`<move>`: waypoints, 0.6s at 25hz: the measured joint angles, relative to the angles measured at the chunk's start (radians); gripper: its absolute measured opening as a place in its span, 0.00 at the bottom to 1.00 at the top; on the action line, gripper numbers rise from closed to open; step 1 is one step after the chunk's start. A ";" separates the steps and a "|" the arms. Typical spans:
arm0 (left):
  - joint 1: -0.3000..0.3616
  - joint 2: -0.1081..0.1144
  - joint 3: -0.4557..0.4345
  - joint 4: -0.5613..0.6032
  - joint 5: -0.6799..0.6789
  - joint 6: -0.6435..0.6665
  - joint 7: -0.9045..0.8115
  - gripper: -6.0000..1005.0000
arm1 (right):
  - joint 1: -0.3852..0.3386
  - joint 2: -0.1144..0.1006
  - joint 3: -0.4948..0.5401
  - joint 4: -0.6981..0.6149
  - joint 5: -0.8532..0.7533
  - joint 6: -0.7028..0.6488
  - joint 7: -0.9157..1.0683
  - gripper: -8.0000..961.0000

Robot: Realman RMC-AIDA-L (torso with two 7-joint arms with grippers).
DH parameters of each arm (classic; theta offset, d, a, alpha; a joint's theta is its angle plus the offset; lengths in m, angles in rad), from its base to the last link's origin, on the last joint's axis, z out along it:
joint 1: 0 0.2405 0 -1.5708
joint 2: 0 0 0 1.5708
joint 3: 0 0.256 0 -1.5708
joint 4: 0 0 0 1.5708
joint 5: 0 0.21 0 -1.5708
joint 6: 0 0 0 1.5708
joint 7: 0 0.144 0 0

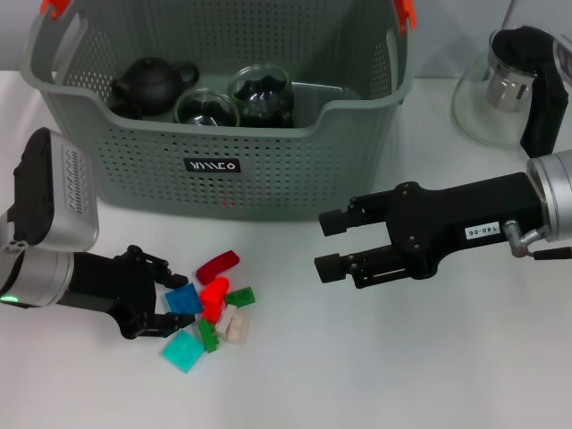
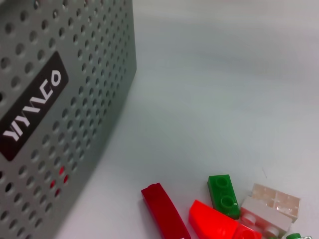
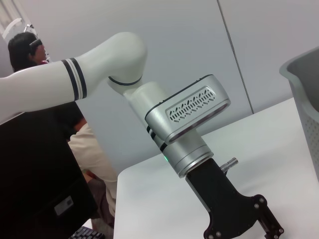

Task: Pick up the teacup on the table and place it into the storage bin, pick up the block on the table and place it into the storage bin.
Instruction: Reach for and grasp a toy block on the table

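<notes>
Beside the block pile (image 1: 210,308), in front of the storage bin (image 1: 223,125), left gripper (image 1: 161,299) stood jaws closed on the blue block; right gripper (image 1: 335,243) hovered, jaws apart, empty. Risk: crowded bricks could scatter or get pinched together.

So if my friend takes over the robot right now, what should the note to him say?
Left gripper: low on the table, jaws closed on the blue block at the edge of the block pile, nothing lifted yet.
Right gripper: open and empty, hovering in front of the storage bin.
In the bin: a dark teapot and two glass cups.
Done: teacup looks already binned.
Left: lift the blue block, drop it in the bin. The glass teapot beside the bin stays put.
</notes>
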 joint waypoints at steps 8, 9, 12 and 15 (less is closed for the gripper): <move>0.000 0.000 0.007 -0.002 0.000 -0.002 -0.001 0.51 | 0.000 0.000 0.000 0.001 0.000 0.000 -0.002 0.78; 0.000 0.000 0.007 -0.002 0.000 -0.003 -0.001 0.51 | 0.000 0.000 0.000 0.001 0.000 0.000 -0.002 0.78; 0.000 0.000 0.008 -0.002 0.000 -0.004 -0.003 0.51 | 0.000 0.000 0.000 0.001 0.000 -0.001 -0.002 0.78; 0.000 0.000 0.009 -0.002 0.000 -0.020 -0.024 0.51 | 0.000 0.000 0.000 0.002 0.000 -0.001 -0.002 0.78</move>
